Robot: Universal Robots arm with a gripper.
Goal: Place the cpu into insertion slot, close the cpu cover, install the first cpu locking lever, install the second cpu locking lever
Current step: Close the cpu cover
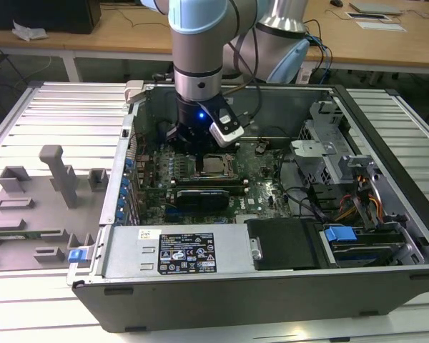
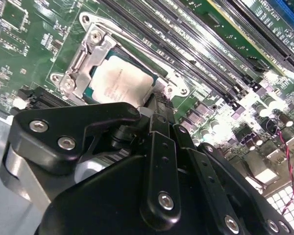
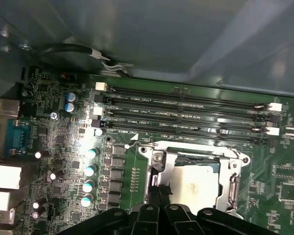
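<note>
Down inside the open computer case [image 1: 307,289], the gripper [image 3: 157,192] hangs low over the green motherboard [image 1: 261,187], sitting at about eleven o'clock off the cpu [image 2: 120,81] in the exterior view. Jaws look pressed together, tips right by the silver rim of the insertion slot [image 3: 158,157]; whether they touch it, I can't tell. The cpu sits flat in that slot, dull metal top up, and the cpu cover [image 3: 232,182] lies down around it like a frame. A thin locking lever [image 2: 152,56] runs between the slot and the long memory slots [image 3: 186,110]. At the cpu's six o'clock in the exterior view lies a long black card [image 1: 204,194]; at nine o'clock, outside the case, a grey fixture tray [image 1: 28,214].
</note>
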